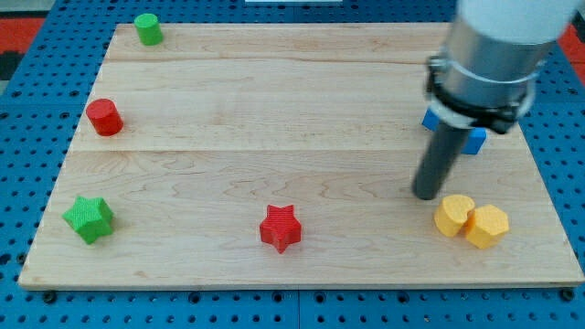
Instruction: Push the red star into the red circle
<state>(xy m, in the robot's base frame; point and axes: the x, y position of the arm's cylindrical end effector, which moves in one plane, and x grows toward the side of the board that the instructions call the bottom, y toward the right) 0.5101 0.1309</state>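
Red star: small chunky block, lies flat on the wooden board near the view's bottom edge, about midway across, one point toward the view's bottom. Red circle: short round cylinder standing upright near the board's left edge, upper half. The two sit well apart, star down-right of the circle.

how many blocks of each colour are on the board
red: 2, the red star and the red circle
green: 2, the green cylinder and the green star
yellow: 2, the yellow heart touching the yellow hexagon
blue: 2, the blue blocks, partly hidden behind the arm
total: 8
my tip sits just left of the yellow pair.
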